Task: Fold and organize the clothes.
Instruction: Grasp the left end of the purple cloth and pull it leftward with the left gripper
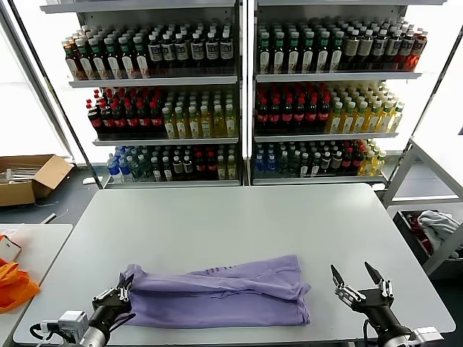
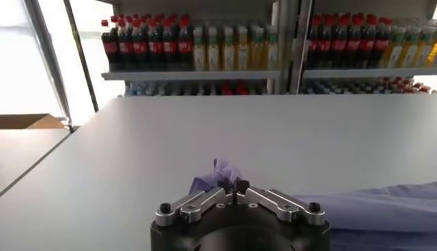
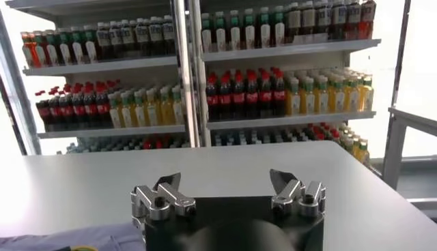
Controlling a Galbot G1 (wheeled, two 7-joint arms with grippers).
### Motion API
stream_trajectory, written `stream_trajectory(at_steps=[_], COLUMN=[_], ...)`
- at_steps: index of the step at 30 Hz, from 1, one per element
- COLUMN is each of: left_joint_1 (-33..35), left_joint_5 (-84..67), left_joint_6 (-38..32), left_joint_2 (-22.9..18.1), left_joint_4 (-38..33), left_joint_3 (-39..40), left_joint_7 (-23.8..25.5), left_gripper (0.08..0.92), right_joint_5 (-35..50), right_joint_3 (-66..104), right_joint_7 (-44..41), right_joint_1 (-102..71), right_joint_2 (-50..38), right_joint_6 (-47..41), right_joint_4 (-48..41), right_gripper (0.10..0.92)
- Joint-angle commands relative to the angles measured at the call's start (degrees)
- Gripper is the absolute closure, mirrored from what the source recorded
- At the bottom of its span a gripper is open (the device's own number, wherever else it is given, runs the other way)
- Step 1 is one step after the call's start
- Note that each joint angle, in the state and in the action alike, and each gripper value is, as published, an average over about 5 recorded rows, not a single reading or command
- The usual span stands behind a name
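From my head camera, the lavender T-shirt lies folded into a long band across the near part of the grey table, its dark printed graphic just showing along the upper fold. My left gripper sits at the shirt's left end, its jaws pressed together on a bunched corner of the fabric. My right gripper hovers over bare tabletop just beyond the shirt's right end, apart from the cloth, jaws spread wide. Behind the table stand shelves of bottles. A cardboard box rests on the floor to my left, and a bright orange cloth lies on a side table there.

From my left wrist, the left gripper is closed tight, pinching a small puckered tuft of the T-shirt that stands up between the fingertips; more of the shirt trails off along the table.

From my right wrist, the right gripper holds nothing, its fingers standing far apart over the table. A sliver of the T-shirt shows low beside the gripper body.
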Motion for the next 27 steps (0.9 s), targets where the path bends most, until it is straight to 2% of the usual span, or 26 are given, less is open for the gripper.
stream_trajectory(at_steps=[1, 4, 7, 12, 17, 27], left_joint_1=[8.1, 7.7, 7.1, 6.4, 5.7, 4.6], left_joint_5=[3.7, 4.1, 4.0, 3.4, 3.3, 3.1], left_joint_6=[-0.5, -0.4, -0.4, -0.8, -2.0, -2.4], left_joint_2=[-3.2, -3.4, -3.5, -3.4, -3.9, -5.8], left_joint_4=[-0.3, -0.1, -1.3, -3.4, -0.5, 3.4], left_joint_3=[-0.4, -0.9, -1.7, -2.4, -1.3, 1.4], left_joint_7=[0.4, -0.2, -1.8, -4.8, -5.7, -4.4], left_gripper=[0.906, 0.901, 0.851, 0.704, 0.566, 0.272], right_joint_5=[0.1, 0.3, 0.7, 1.1, 1.0, 0.8], right_joint_3=[-0.1, -0.1, 0.2, 0.6, 0.3, 0.5], right_joint_7=[0.0, 0.0, 0.0, 0.0, 0.0, -0.1], right_joint_1=[0.6, 1.1, 1.2, 1.2, 1.2, 0.8], right_joint_2=[-0.2, -0.5, -0.8, -0.9, -0.8, -0.7], right_joint_6=[0.0, -0.1, -0.1, -0.1, -0.1, -0.3], right_joint_4=[-0.3, -0.5, -0.6, -0.6, -0.6, 0.2], right_gripper=[0.203, 0.203, 0.203, 0.203, 0.203, 0.203])
